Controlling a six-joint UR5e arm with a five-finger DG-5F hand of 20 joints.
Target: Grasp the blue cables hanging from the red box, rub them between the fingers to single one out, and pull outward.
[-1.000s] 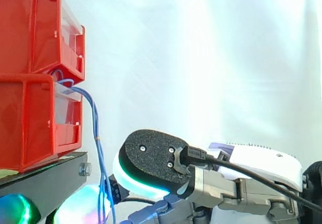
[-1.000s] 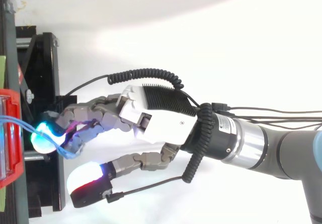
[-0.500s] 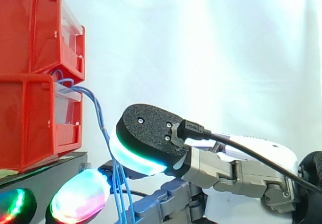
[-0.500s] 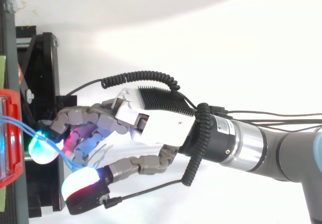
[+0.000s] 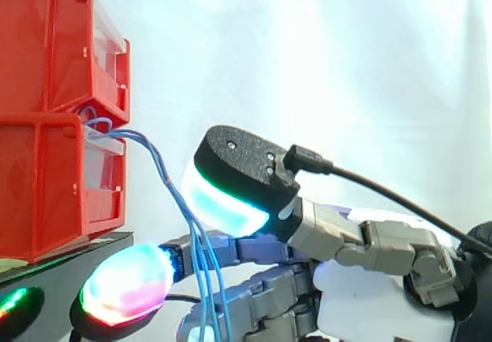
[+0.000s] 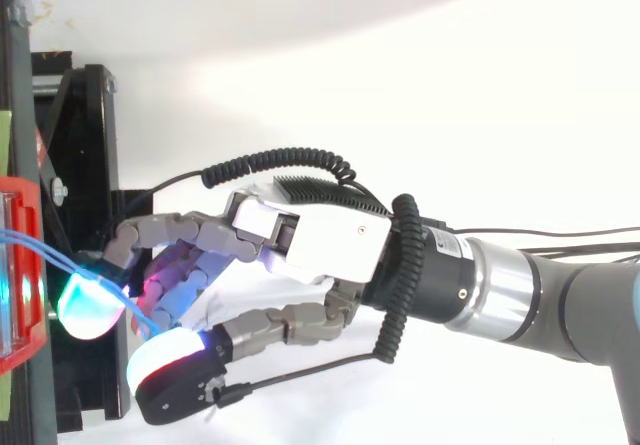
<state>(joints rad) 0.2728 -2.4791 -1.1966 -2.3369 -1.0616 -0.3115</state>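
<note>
The hand (image 6: 330, 250) is open at the blue cables (image 5: 171, 180): its fingers are curling in from below, the thumb pad (image 5: 231, 187) is hovering over them, and the strands are hanging beside them. The cables are leaving the front of the lower red box (image 5: 46, 192), which is sitting at the front edge of the black stand (image 5: 73, 269). From there they are slanting down and away to the hand, and below it their loose ends are hanging straight. Several strands are lying side by side at the fingers, so I am judging none singled out yet. A pull outward would be running along that slant, away from the box. One glowing fingertip (image 5: 127, 287) is hovering just beside the stand's edge, while on the arm's side, before the white curtain (image 5: 354, 65), nothing is standing in the way
</note>
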